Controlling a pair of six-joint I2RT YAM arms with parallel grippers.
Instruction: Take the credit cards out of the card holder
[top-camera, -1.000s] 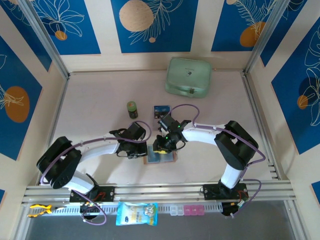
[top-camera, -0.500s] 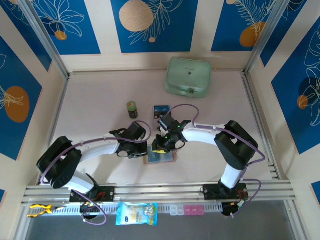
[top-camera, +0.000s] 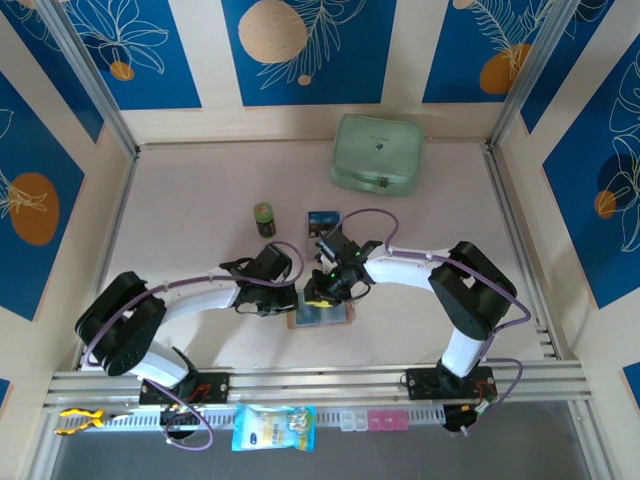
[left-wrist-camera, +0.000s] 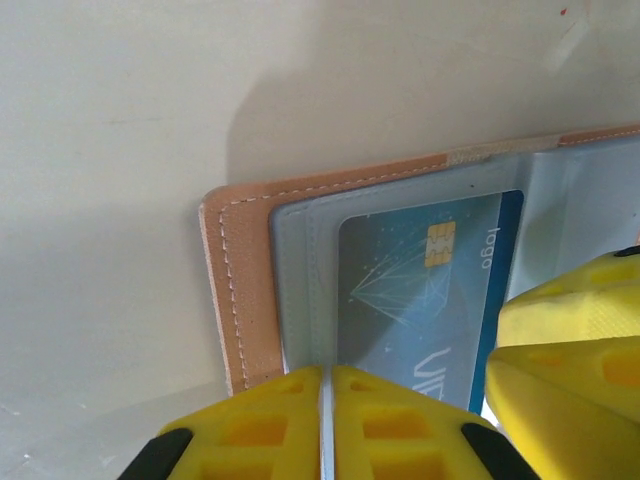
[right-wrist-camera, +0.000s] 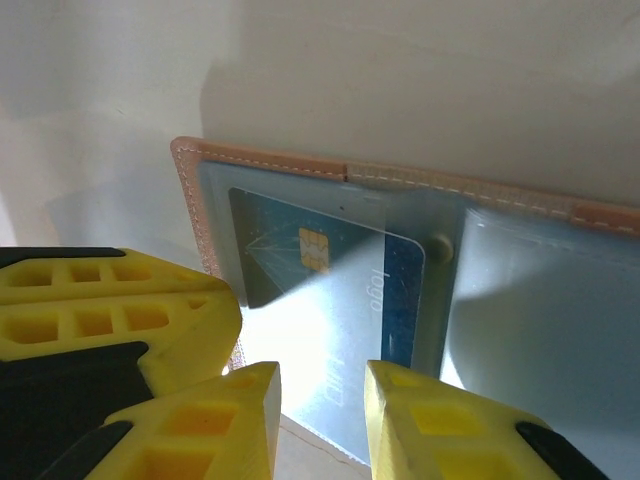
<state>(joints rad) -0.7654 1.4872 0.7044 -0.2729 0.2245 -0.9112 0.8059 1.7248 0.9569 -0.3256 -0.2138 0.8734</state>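
Left pincer (left-wrist-camera: 327, 425): clamped tight! Its two yellow fingers are pressed together with only a hairline pale seam between them. Whether anything thin is caught in there, I cannot tell.
Right pincer (right-wrist-camera: 322, 415): spread, with a clear gap between its yellow fingers, poised low over the open pockets.
Card holder: the small tan-brown stitched bifold wallet (left-wrist-camera: 232, 290) lies open and flat on the pale table (left-wrist-camera: 120, 120). Its left flap sits right ahead of the left pincer's tips. Its grey-clear pockets run ahead of the right pincer and off to its right.
Credit card: one dark blue thin rectangular card (left-wrist-camera: 420, 290) with a gold chip and pale line art is tucked under the clear pocket. It lies just ahead of both pincers' tips, and in the right wrist view its near end runs down towards the gap between the right fingers.
Pincers together: side by side over the wallet, the left one's fingers lying just left of the right one's tips.
Snap stud: a tiny pale stud (right-wrist-camera: 443, 245) at the fold, ahead and to the right of the right pincer.
Beyond the left pincer: a small green can (top-camera: 264, 218), upright, well apart from the wallet.
Beyond the right pincer: a small flat blue rectangle (top-camera: 322, 221) on the table, too small to make out. Far past it sits a large mint-green case (top-camera: 377, 153).
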